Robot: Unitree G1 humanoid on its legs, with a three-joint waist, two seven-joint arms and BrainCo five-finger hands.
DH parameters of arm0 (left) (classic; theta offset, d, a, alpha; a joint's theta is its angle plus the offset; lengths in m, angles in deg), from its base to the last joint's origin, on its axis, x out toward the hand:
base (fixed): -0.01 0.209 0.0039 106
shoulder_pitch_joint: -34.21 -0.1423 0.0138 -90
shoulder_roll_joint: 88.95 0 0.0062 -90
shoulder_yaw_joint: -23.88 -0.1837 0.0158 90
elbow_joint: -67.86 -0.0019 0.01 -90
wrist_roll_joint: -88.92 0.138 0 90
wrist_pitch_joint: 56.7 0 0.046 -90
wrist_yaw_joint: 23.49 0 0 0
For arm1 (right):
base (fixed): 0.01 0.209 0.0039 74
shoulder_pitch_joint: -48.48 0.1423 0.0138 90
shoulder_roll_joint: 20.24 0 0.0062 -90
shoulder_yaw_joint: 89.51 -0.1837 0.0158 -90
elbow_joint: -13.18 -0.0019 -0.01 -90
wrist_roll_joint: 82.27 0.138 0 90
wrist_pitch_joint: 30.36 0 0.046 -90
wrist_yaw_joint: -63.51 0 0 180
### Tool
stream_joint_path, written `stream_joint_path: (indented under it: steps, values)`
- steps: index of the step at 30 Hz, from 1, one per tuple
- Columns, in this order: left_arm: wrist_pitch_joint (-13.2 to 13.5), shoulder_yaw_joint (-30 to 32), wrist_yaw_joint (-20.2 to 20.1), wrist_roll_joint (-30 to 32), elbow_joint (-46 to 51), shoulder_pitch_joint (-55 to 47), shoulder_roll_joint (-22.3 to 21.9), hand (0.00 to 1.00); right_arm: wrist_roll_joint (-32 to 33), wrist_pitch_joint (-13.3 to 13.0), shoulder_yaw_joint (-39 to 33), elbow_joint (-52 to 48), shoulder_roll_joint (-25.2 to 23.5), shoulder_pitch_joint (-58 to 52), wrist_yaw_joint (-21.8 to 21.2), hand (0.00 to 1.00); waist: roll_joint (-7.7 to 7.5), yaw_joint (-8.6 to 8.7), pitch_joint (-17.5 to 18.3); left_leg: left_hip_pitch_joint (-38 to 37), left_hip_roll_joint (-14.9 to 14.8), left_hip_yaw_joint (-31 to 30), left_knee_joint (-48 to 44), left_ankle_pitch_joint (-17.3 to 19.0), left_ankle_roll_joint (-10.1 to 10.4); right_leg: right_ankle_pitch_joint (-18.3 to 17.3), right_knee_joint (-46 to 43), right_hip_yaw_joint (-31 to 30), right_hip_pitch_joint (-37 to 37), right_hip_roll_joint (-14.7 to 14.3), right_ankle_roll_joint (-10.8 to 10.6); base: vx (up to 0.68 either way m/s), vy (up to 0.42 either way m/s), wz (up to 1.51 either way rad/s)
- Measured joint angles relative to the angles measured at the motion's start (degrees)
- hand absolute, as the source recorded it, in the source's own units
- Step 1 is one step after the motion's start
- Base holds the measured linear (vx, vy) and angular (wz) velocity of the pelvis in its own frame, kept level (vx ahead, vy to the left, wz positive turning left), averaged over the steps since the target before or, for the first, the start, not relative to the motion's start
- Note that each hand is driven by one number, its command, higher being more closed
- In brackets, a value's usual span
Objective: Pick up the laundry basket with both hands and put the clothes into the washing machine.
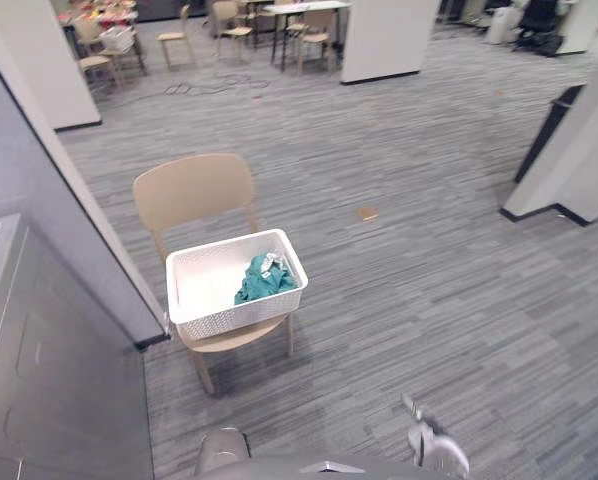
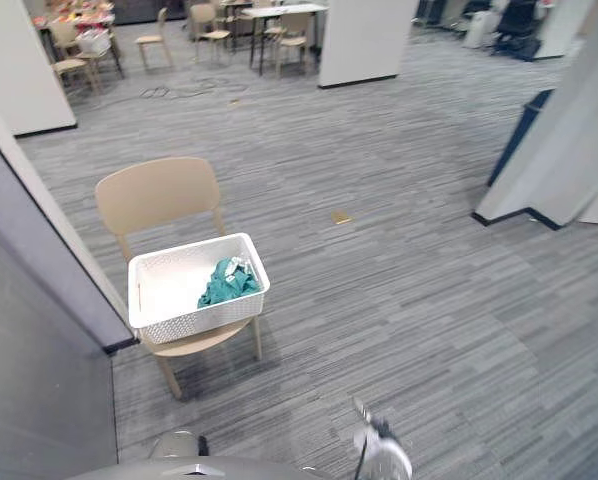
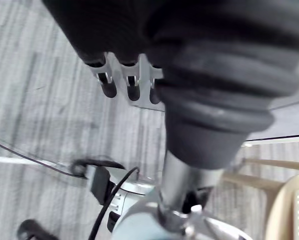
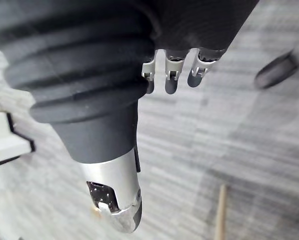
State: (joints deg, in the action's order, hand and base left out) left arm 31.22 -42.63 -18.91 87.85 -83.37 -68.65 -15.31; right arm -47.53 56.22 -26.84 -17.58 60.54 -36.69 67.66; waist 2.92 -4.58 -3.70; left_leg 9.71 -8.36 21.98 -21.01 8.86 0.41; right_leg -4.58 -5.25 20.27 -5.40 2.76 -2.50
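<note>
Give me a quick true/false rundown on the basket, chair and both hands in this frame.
1. The laundry basket sits on the seat of the chair. True.
2. The basket is empty. False: teal clothes lie in it, toward its right end.
3. The right hand grips the basket's rim. False: it hangs over the floor, fingers relaxed, holding nothing.
4. The left hand holds nothing. True.
5. The chair is tipped over. False: it stands upright.
</note>
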Motion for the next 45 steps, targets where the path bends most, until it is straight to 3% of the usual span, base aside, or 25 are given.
stream_joint_path:
  steps: [1, 2, 5, 7, 9, 10, 11, 12, 13, 15, 16, 17, 20, 22, 23, 24, 25, 27, 29, 30, 34, 36, 38, 41, 45]
  values:
    - [-0.1, 0.0, 0.0, 0.2, -0.9, 0.4, 0.2, 0.00, 0.9, -0.5, -0.2, -0.1, -0.2, 0.9, 0.1, 0.00, -0.25, -0.38, -0.1, -0.8, 0.2, 1.1, 3.0, -3.6, -3.7, -0.3, 0.2, 0.4, -0.1, -0.1, -0.1, 0.15, -0.060, 0.46]
    - [-0.4, 1.5, 0.0, 0.3, -1.3, 0.6, 0.2, 0.00, 1.8, -0.8, -0.8, -1.3, -1.7, 1.7, 0.2, 0.00, -1.25, -0.49, -0.5, -2.3, 1.8, 2.2, 6.7, -6.1, -4.4, -0.2, 0.9, 0.6, -1.0, 0.5, -0.5, 0.18, -0.031, 0.27]
    - [-0.5, 4.7, 0.0, 1.2, -1.2, 1.0, 0.2, 0.00, 2.0, -1.4, -0.6, -4.2, -5.0, 0.8, 0.2, 0.00, -2.97, -0.59, -1.3, -5.7, 6.0, 1.8, 13.4, -6.7, -4.1, -1.8, -1.2, 0.7, -1.4, 3.3, -1.5, 0.18, 0.032, 0.14]
    - [-0.5, 3.5, 0.1, 1.5, -1.3, 1.1, 0.4, 0.00, 1.9, -1.2, 0.1, -4.1, -6.6, -1.6, 0.0, 0.00, -2.97, -0.33, -1.1, -8.8, 9.0, 1.0, 17.7, -6.8, -3.9, -4.3, -6.7, 0.6, -0.5, 6.0, -1.9, 0.16, 0.107, 0.25]
    - [-0.5, 0.9, 0.2, 1.8, -1.8, 1.2, 0.8, 0.00, 1.3, -0.3, 0.1, -4.0, -7.5, -5.5, -0.2, 0.00, -2.29, 0.28, -0.9, -11.2, 10.4, -1.1, 20.4, -6.8, -4.0, -5.3, -20.4, -0.8, 4.1, 8.8, -2.2, 0.16, 0.089, 0.55]
    - [-0.4, -1.4, 0.2, 1.9, -2.3, 2.1, 1.9, 0.00, 0.4, 0.3, -0.3, -4.3, -7.5, -7.5, -0.3, 0.00, -2.49, 0.87, -1.0, -12.1, 11.0, -2.7, 20.2, -6.7, -4.1, -4.0, -32.6, -3.9, 8.8, 10.6, -3.6, 0.23, 0.039, 0.89]
    - [-0.4, -2.9, 0.1, 1.9, -2.3, 3.0, 2.9, 0.00, -0.9, 0.9, -0.5, -3.9, -6.8, -8.8, -0.5, 0.00, -3.09, 2.12, -1.2, -13.6, 11.6, -5.0, 20.0, -6.6, -4.2, -2.7, -42.3, -7.5, 12.4, 11.4, -5.2, 0.25, 0.001, 0.99]
    - [-0.4, -3.7, 0.1, 1.9, -2.3, 3.6, 3.4, 0.00, -1.3, 1.1, -0.5, -3.7, -6.7, -9.4, -0.6, 0.00, -3.40, 2.70, -1.4, -14.2, 11.6, -6.3, 19.9, -6.6, -4.2, -2.8, -45.8, -8.9, 13.7, 11.3, -5.3, 0.30, -0.069, 1.20]
    - [-0.3, -4.1, 0.2, 1.9, -2.0, 5.8, 4.6, 0.00, -1.4, 1.4, -0.8, -2.1, -7.4, -11.4, -0.8, 0.00, -5.05, 2.92, -1.5, -15.3, 11.5, -9.2, 19.9, -6.4, -3.9, -3.8, -50.6, -10.5, 16.7, 11.1, -5.0, 0.22, -0.085, 0.97]
    - [-0.3, -6.4, 0.1, 2.4, -2.0, 7.0, 5.8, 0.00, -1.4, 1.5, -2.6, 0.0, -8.2, -12.3, -1.2, 0.00, -6.08, 2.99, -1.7, -16.0, 11.5, -10.7, 19.9, -6.5, -3.6, -5.6, -49.4, -10.3, 17.4, 12.2, -5.2, 0.22, -0.123, 0.83]
    - [0.1, -8.6, 0.2, 2.6, -1.9, 8.2, 6.1, 0.00, -1.3, 2.3, -4.7, 2.2, -8.6, -13.4, -1.3, 0.00, -6.03, 3.33, -1.7, -16.4, 11.4, -13.5, 19.3, -5.8, -2.5, -6.4, -42.9, -10.1, 17.7, 15.1, -4.6, 0.22, -0.147, 0.76]
    - [0.1, -8.8, 0.2, 2.6, -1.9, 8.7, 6.0, 0.00, -1.2, 2.4, -5.3, 2.4, -8.6, -13.8, -1.3, 0.00, -5.81, 3.47, -1.7, -16.4, 11.2, -14.5, 19.2, -5.5, -2.1, -6.3, -39.8, -10.6, 17.3, 15.7, -4.4, 0.19, -0.137, 0.72]
    - [0.9, -9.7, 0.2, 2.7, -1.8, 10.1, 5.9, 0.00, -1.2, 2.4, -5.6, 2.5, -8.7, -14.1, -1.3, 0.00, -5.57, 4.19, -1.7, -15.5, 9.2, -17.5, 18.2, -4.2, -0.1, -3.6, -23.2, -18.0, 15.8, 14.3, -3.3, 0.12, -0.209, 0.49]
    - [1.2, -10.6, 0.2, 3.6, -1.8, 10.8, 5.9, 0.00, -0.9, 2.4, -6.1, 2.5, -9.3, -14.1, -1.3, 0.00, -6.06, 4.56, -1.4, -14.7, 7.4, -19.4, 17.0, -3.3, 1.7, 0.8, -15.3, -19.5, 13.8, 13.2, -5.0, 0.15, -0.440, 0.46]
    - [1.2, -10.4, 0.1, 3.9, -1.8, 10.9, 6.3, 0.00, -0.7, 2.4, -5.9, 2.5, -10.1, -14.1, -1.3, 0.00, -7.61, 4.50, -0.5, -14.8, 7.2, -20.2, 17.0, -3.2, 2.9, 6.9, -11.3, -18.5, 12.4, 13.4, -5.8, 0.20, -0.593, 0.31]
    - [1.2, -10.0, 0.2, 4.4, -2.1, 10.7, 6.4, 0.00, -0.7, 2.5, -4.5, 2.1, -10.6, -13.4, -1.2, 0.00, -8.82, 4.36, 0.3, -14.9, 6.6, -20.4, 17.1, -2.8, 4.6, 5.9, -8.8, -16.6, 10.5, 13.8, -9.4, 0.18, -0.515, 0.18]
    - [1.3, -10.1, 0.3, 4.8, -2.5, 10.8, 6.2, 0.00, -0.7, 2.6, -3.7, 0.7, -10.2, -12.8, -1.1, 0.00, -8.74, 4.30, 0.8, -14.9, 5.4, -20.4, 17.1, -2.6, 5.4, 4.7, -7.2, -16.1, 9.5, 12.7, -9.2, 0.15, -0.474, -0.02]
    - [1.3, -11.3, 0.1, 5.3, -3.5, 11.4, 2.6, 0.00, -1.6, 2.2, 0.8, -10.9, -7.2, -10.2, -1.0, 0.00, -4.37, 5.37, 0.6, -14.0, 1.1, -20.8, 18.3, -3.4, 7.7, 4.3, -3.2, -13.3, 8.5, 8.3, -7.9, 0.10, -0.360, 0.02]
    - [1.3, -13.8, 0.0, 5.7, -3.6, 11.4, 1.5, 0.00, -1.9, 1.3, 2.9, -18.2, -4.2, -8.4, -0.7, 0.00, -2.02, 5.65, 0.7, -14.9, -1.2, -22.1, 20.0, -4.5, 9.1, 3.9, -2.6, -11.3, 7.0, 6.1, -6.9, 0.10, -0.255, 0.39]
    - [1.3, -15.2, 0.0, 6.1, -3.4, 11.2, 1.6, 0.00, -2.0, 0.4, 5.6, -23.5, -2.1, -7.5, -0.1, 0.00, -1.68, 5.21, 0.9, -14.9, -2.3, -22.2, 20.3, -4.9, 9.7, 3.6, -2.5, -10.1, 6.3, 5.1, -6.3, 0.07, -0.205, 0.38]
    - [1.7, -18.2, 0.0, 8.7, -2.3, 11.2, 2.8, 0.00, -6.0, -3.3, 14.7, -39.3, 2.3, -1.6, -0.7, 0.00, -2.79, 4.69, 0.9, -13.0, -3.2, -24.5, 20.4, -6.1, 10.2, 4.3, 0.1, -7.4, 5.4, 3.9, -5.3, -0.02, -0.111, 0.27]
    - [2.0, -19.1, 0.0, 9.0, -2.2, 11.3, 3.4, 0.00, -8.2, -3.9, 17.2, -42.3, 2.5, -0.6, -0.8, 0.00, -3.38, 4.52, 1.3, -11.8, -3.2, -25.5, 20.7, -6.7, 10.2, 5.1, 1.5, -6.3, 5.2, 3.8, -5.2, -0.05, -0.042, 0.35]
    - [2.2, -20.8, -0.1, 9.3, -1.1, 11.6, 4.2, 0.00, -15.0, -4.3, 24.4, -45.0, 3.0, 3.5, -1.8, 0.00, -4.25, 4.01, 1.2, -10.1, -2.9, -27.1, 22.4, -8.5, 10.3, 7.0, 4.6, -4.8, 5.1, 3.6, -5.3, -0.05, -0.022, 0.35]
    - [2.9, -23.0, -0.8, 11.2, 0.4, 11.8, 4.3, 0.00, -25.1, -3.9, 34.3, -44.3, 3.7, 10.5, -2.4, 0.00, -3.84, 2.39, 0.3, -8.5, -2.2, -28.2, 22.3, -9.2, 10.1, 8.3, 5.9, -3.9, 5.2, 4.1, -5.4, -0.07, 0.001, 0.21]
    - [4.2, -25.1, -1.3, 11.5, 2.9, 14.0, 4.3, 0.00, -36.6, -4.1, 49.3, -34.4, 5.8, 28.7, -4.5, 0.00, -2.87, -0.49, -4.6, -5.5, -2.1, -28.7, 22.4, -10.7, 10.2, 9.8, 6.2, -4.0, 7.9, 4.1, -4.9, -0.13, -0.006, 0.05]
